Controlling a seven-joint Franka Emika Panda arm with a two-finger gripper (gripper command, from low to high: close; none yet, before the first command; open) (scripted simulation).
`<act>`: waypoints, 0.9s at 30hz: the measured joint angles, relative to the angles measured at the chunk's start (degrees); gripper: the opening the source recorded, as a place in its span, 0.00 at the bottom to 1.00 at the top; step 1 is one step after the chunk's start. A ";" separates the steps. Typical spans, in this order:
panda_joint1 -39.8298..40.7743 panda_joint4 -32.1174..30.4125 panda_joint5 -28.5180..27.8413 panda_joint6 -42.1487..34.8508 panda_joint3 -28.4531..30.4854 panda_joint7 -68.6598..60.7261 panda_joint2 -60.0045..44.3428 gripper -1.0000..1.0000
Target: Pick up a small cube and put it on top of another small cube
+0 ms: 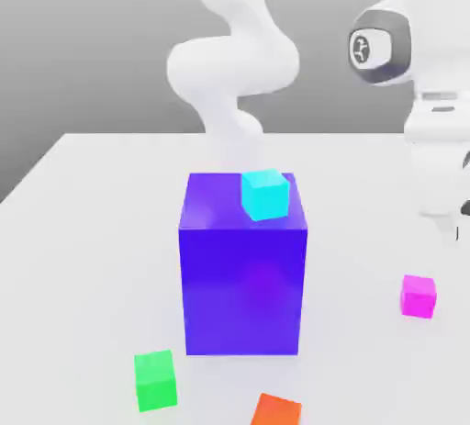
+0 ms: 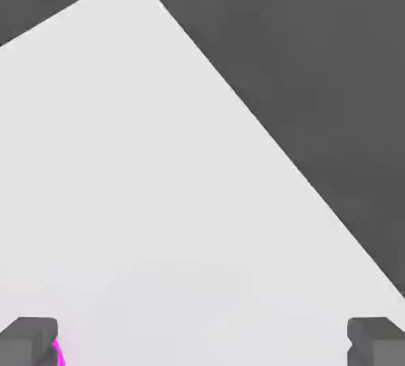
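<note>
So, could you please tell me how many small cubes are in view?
4: the small cyan cube on the big purple-blue block; on the table, the small green cube and the small orange cube in front, the small magenta-pink cube toward the exterior view's right.

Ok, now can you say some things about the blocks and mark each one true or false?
1. The cyan cube is on top of the big purple-blue block. True.
2. The green cube is on top of the big block too. False: it is on the white table.
3. The magenta cube is stacked on the orange cube. False: the magenta cube sits on the table, apart from the orange one.
4. The gripper is open. True.
5. The big block is smaller than the green cube. False: the big block is much bigger.
</note>
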State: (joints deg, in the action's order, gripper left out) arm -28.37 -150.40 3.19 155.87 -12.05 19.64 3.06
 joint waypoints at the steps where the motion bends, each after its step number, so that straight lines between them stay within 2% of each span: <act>1: -1.07 -0.91 -1.25 1.19 -0.52 -0.27 -2.10 0.50; 5: -5.19 -3.55 -8.41 6.14 -0.42 1.05 -10.57 0.50; 10: -10.04 -1.92 -14.86 14.05 5.42 5.42 -20.96 0.50; 11: -10.84 -1.63 -15.44 15.24 6.34 5.89 -22.42 0.00; 18: -10.81 -1.62 -15.69 15.27 6.34 6.07 -22.50 0.00; 24: -7.55 -3.75 -8.76 6.76 1.34 0.50 -11.71 0.00; 27: -4.18 -2.06 -7.07 4.13 3.61 -2.06 -10.52 0.00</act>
State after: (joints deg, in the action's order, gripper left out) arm -32.55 -152.47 -3.88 160.01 -8.44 17.58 -7.47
